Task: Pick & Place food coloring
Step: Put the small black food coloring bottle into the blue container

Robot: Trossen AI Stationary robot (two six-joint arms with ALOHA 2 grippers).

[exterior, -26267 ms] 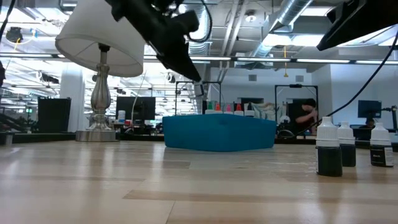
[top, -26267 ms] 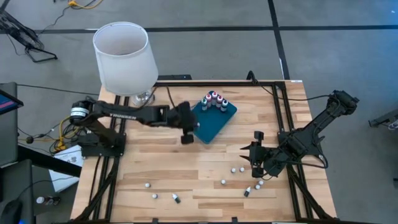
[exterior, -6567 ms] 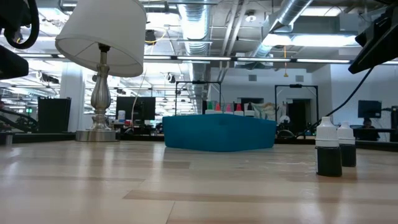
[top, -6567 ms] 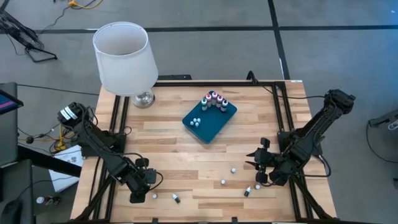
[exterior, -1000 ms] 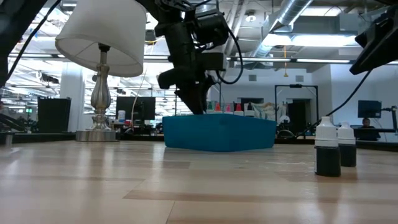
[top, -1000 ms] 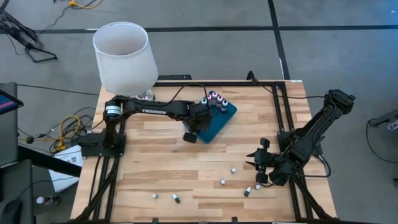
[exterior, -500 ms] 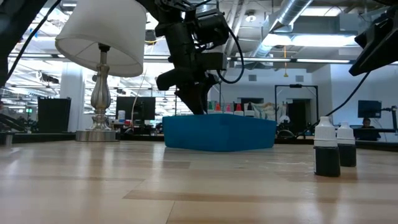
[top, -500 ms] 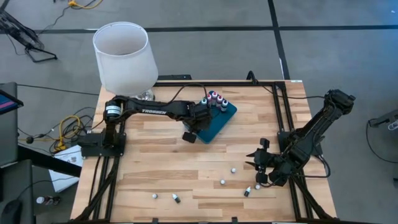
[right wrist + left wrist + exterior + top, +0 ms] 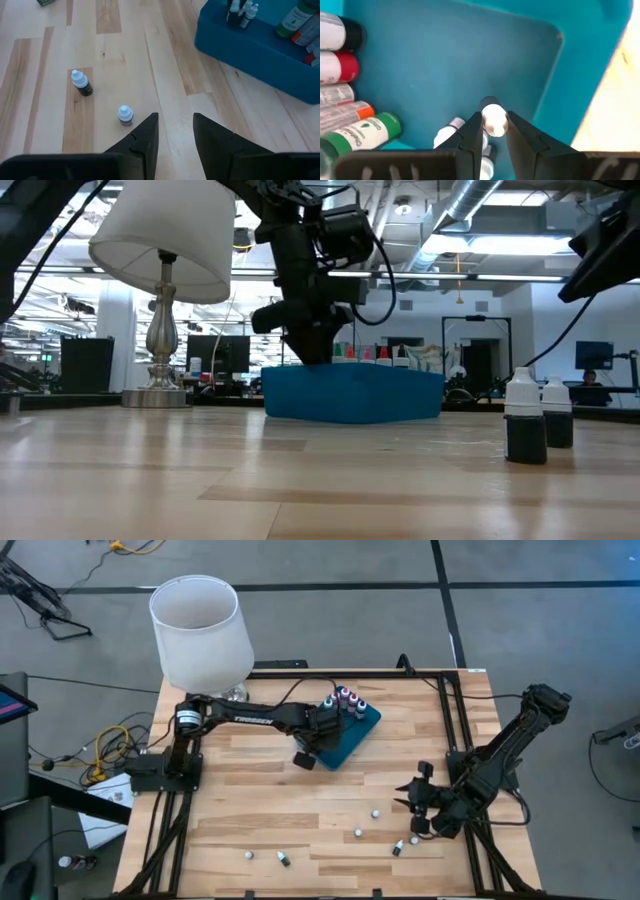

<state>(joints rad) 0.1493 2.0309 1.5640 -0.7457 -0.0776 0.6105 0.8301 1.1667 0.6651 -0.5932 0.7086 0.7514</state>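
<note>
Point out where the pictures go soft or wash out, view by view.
Left wrist view: the small bottle in the left claw glares white, and the tray rim and table beside it are blurred. Low view: ceiling lights glare and the near tabletop is soft. High view: evenly lit and sharp.

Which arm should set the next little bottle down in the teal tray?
Left. Its pincer is shut on a small bottle right over the teal tray. The right pincer is open and empty, near the loose bottles.
</note>
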